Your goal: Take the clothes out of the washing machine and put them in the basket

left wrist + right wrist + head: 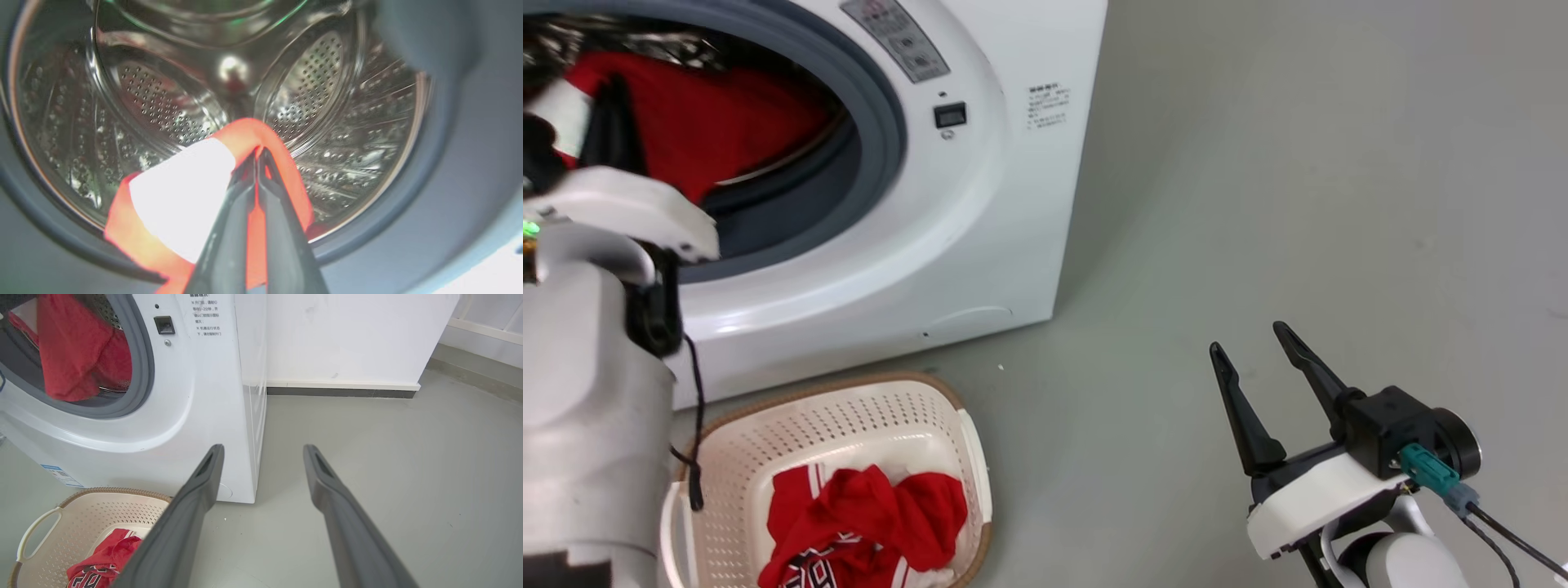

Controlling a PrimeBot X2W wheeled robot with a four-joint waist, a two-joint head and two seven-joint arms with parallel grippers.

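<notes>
Grey floor [1258,204] lies beside the washing machine [996,229]. My left end effector [258,155] pinches a red garment [245,132] in its port; my right end effector [1249,337] hangs spread. Other red clothes [874,506] lie in the basket [792,425].

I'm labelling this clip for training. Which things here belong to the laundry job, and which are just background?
Job: washing machine; red garment at its port, pinched by the left end effector; basket; red clothes already in it.
Background: right end effector, open; floor; wall; skirting.
</notes>
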